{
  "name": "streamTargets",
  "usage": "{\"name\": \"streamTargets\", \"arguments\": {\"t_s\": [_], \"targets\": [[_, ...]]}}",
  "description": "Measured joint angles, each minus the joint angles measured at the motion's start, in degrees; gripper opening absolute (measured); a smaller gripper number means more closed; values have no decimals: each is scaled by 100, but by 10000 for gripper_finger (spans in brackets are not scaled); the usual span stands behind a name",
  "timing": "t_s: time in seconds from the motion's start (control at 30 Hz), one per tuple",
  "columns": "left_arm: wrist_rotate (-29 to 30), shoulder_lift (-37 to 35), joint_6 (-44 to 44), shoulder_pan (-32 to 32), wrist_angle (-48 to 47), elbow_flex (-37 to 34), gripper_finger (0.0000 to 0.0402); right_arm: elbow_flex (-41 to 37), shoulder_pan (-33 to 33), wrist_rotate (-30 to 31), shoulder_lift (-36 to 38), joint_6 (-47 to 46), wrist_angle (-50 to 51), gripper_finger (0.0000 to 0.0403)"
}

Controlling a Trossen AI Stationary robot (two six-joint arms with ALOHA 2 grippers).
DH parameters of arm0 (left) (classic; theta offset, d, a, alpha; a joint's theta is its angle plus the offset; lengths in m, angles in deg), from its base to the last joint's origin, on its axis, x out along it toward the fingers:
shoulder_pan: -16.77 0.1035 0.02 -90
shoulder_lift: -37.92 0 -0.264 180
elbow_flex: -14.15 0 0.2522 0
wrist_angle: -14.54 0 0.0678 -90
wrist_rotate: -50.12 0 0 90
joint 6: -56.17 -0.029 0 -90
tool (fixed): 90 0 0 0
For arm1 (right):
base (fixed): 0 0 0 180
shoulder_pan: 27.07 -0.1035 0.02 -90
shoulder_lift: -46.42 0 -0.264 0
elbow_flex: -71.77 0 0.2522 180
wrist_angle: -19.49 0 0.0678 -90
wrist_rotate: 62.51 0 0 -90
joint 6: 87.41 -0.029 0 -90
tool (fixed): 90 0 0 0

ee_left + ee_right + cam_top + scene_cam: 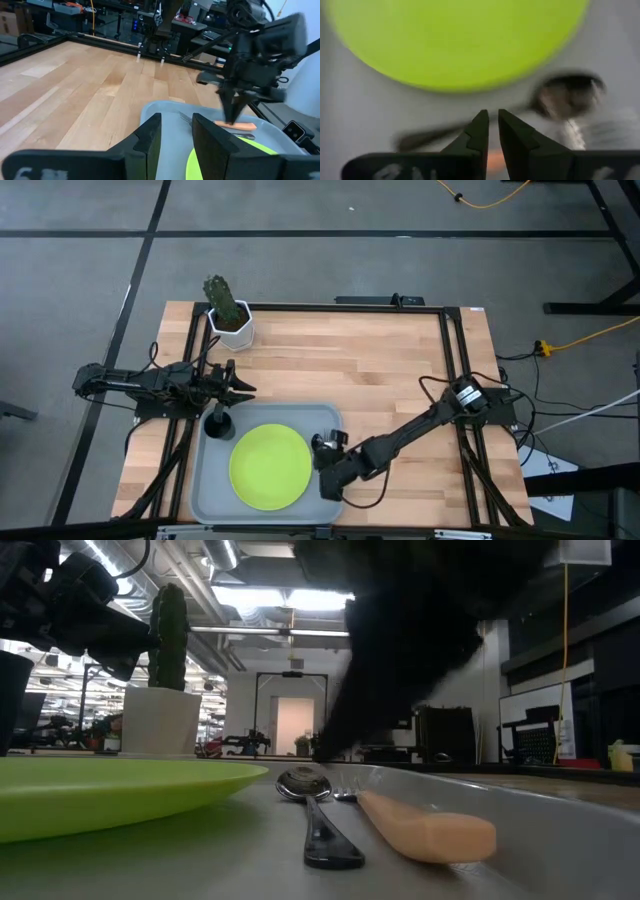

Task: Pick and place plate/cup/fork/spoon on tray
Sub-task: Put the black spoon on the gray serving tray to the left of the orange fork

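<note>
- Tray (pixel 205 480) is seen at the near edge of the wooden table (pixel 370 370), between the two arms; it is light grey with a raised rim.
- Plate (pixel 270 467), lime green and round, is laid flat in the middle of the tray.
- Cup (pixel 217 423), small and black, is set upright in the tray's far left corner, just beside the plate's rim.
- Spoon (pixel 318 820) and fork (pixel 425 827) are laid side by side on the tray floor to the right of the plate — in the low view the spoon's oval bowl is close against the fork's metal tines, and the orange handle runs alongside the dark one.
- Right gripper (pixel 328 470) is lowered over the right end of the tray, directly above the fork and spoon; in the right wrist view its fingers (pixel 515 137) are brought close together with only a narrow gap, and nothing is seen pinched between them.
- Left gripper (pixel 243 388) is held over the table just beyond the tray's far left corner, near the cup; its fingers (pixel 212 142) are parted by a clear gap and nothing is held.
- Cactus pot (pixel 230 320) — white, with a green cactus — is stood at the far left of the table, well apart from the tray.
</note>
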Motion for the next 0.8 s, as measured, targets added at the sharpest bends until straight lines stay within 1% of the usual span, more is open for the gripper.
{"name": "streamTargets", "arguments": {"t_s": [0.13,0.23,0.4,0.53,0.7,0.8], "targets": [[0,-1,-1,0,0,-1,102,290,-60,1,-17,355,-87,49],[2,0,0,-1,0,0,102,352,-123,277,-26,482,68,49],[1,0,1,-1,0,0,102,361,-228,347,-91,209,70,49],[0,1,-1,-1,0,0,102,361,-255,423,-140,230,65,49],[0,-1,-1,-1,-1,-1,102,361,-81,353,-127,1022,66,48],[1,0,1,0,0,-1,102,317,23,362,-117,1145,89,49]]}}
